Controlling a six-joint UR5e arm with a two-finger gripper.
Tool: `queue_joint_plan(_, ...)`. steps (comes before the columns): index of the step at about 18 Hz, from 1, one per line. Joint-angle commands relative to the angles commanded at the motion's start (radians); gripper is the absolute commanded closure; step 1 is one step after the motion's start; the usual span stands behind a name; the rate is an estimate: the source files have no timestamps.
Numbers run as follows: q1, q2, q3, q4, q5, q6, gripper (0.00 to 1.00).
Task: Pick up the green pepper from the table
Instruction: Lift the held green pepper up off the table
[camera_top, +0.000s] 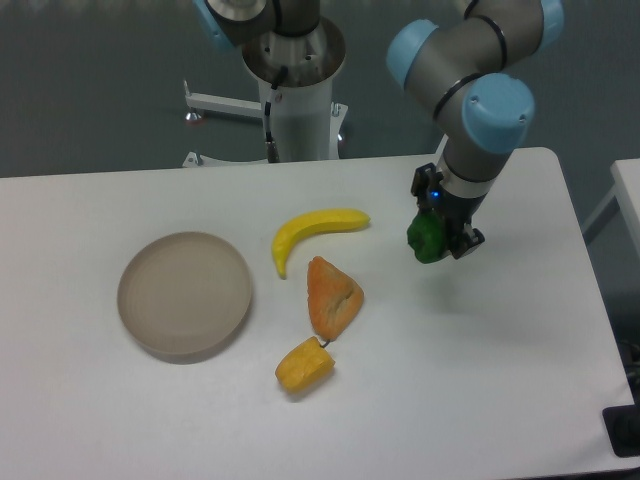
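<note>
The green pepper (426, 238) is small, glossy and bright green. It sits between the fingers of my gripper (440, 240), which is shut on it at the right side of the white table (500, 380). The pepper looks held well above the tabletop, with a faint shadow under it. The gripper's body hides part of the pepper's right side.
A yellow banana (312, 232) lies left of the gripper. An orange wedge (332, 295) and a yellow chunk with a stem (304, 366) lie in the middle. A round beige dish (185, 292) is at the left. The robot base (298, 90) stands behind the table.
</note>
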Motion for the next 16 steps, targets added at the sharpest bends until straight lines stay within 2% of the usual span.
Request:
queue_joint_plan(2,-0.018,-0.032,0.035,0.002,0.000,-0.008,0.79)
queue_joint_plan(5,-0.026,-0.045,0.052,0.002,-0.003,-0.008,0.79)
queue_joint_plan(16,-0.026,-0.040,0.014,0.018,0.011,0.037,0.78)
